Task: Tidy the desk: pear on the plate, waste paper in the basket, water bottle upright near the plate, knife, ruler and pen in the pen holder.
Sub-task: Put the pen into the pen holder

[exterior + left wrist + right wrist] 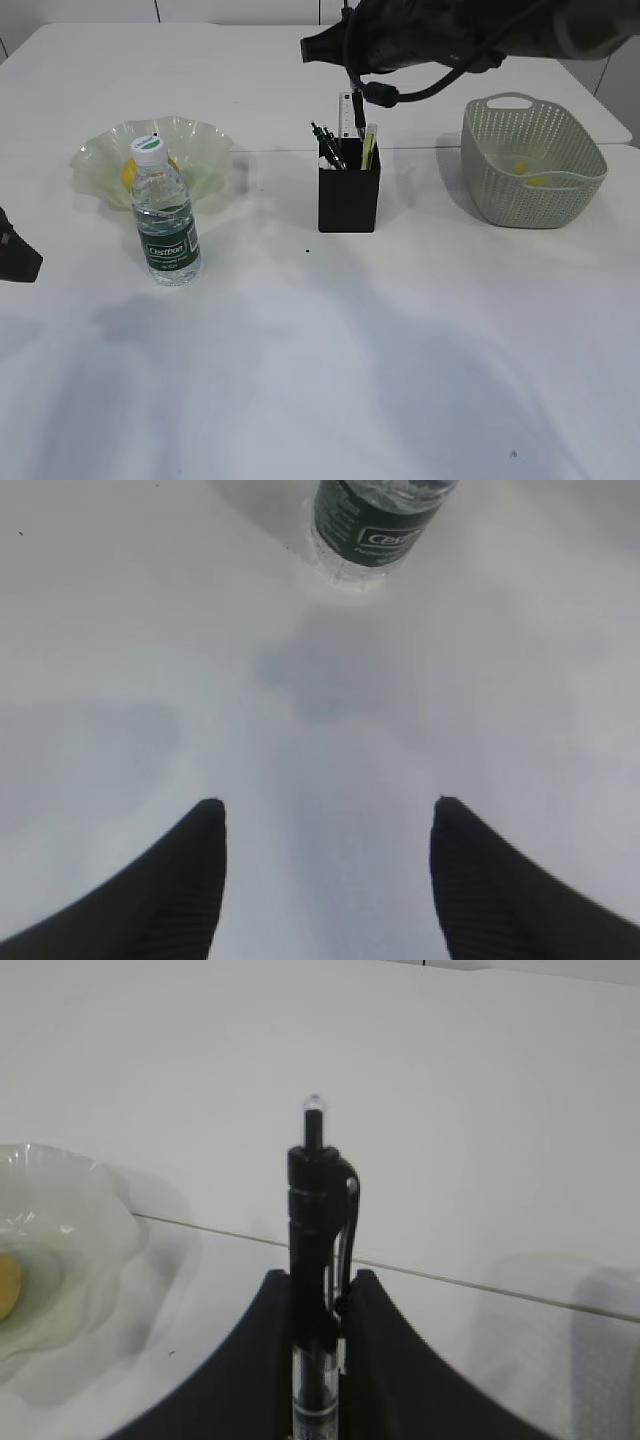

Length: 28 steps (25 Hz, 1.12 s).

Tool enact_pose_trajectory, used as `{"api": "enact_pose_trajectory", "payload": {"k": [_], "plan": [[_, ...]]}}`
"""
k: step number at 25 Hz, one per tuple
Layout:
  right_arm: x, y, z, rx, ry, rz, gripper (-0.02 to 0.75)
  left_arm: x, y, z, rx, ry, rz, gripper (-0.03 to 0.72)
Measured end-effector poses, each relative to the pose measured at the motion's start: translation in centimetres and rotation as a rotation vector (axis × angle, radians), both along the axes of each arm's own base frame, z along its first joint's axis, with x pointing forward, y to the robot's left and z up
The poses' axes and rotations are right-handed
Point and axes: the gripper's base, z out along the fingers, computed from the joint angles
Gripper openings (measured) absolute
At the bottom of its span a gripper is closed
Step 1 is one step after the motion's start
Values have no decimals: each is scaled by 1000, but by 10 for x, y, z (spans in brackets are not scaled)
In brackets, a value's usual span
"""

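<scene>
I have the right claw (320, 1290) pinched on the pen (318, 1220), up near the pen holder (348, 197), where the ruler (349, 115) and the yellow knife (369, 148) already stand. The left claw (325, 825) hangs wide and empty, short of the upright water bottle (165, 215). Next, I reckon: lower the pen into the holder, then release.

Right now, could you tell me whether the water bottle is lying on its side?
No, the water bottle stands upright on the desk, cap on top, just in front of the plate.
</scene>
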Motion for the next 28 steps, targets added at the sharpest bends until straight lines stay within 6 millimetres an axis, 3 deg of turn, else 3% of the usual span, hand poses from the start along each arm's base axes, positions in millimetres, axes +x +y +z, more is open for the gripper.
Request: {"api": "enact_pose_trajectory", "payload": {"k": [8,28], "plan": [[14,2,-37,-18,35,30,94,0,0,0,0,0,0,456],[30,-11,-44,-18,-45,150,93,0,0,0,0,0,0,456]]}}
